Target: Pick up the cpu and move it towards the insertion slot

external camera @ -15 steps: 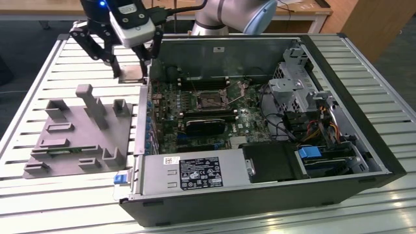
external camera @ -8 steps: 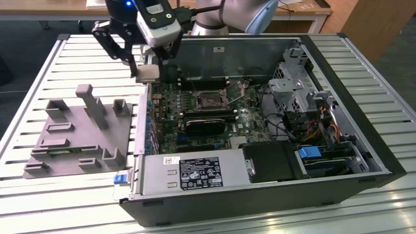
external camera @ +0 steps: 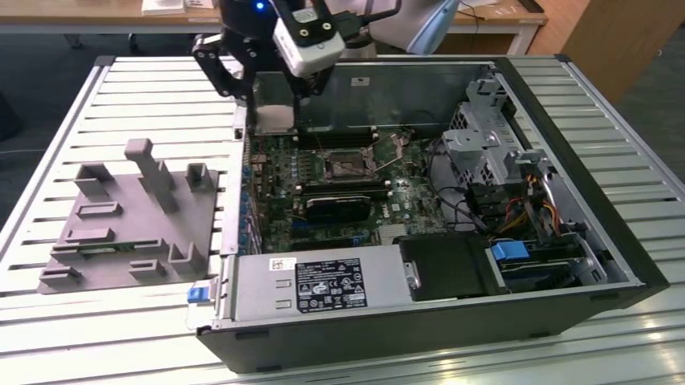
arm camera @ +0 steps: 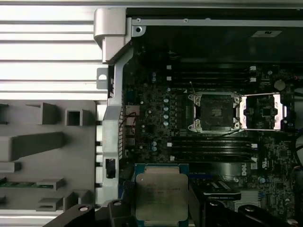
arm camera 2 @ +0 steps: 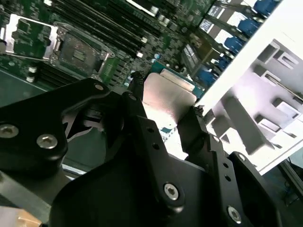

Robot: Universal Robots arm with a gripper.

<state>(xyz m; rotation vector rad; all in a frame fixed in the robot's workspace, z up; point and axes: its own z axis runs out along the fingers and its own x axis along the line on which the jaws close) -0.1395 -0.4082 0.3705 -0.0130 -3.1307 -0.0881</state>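
Now | gripper [arm camera: 162, 218] — clamped on the cpu [arm camera: 162, 195], held flat above the board | insertion slot [arm camera: 215, 111] well apart from chip, lid open | advice — keep chip level, edges square to slot

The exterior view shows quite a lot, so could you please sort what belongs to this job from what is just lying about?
Job:
- gripper
- cpu, held between its jaws
- insertion slot, open

Lying about:
- grey holder block
- power supply
- drive cage

Claw [external camera: 281, 108] over open pc case [external camera: 599, 233] — holds cpu [external camera: 275, 119]
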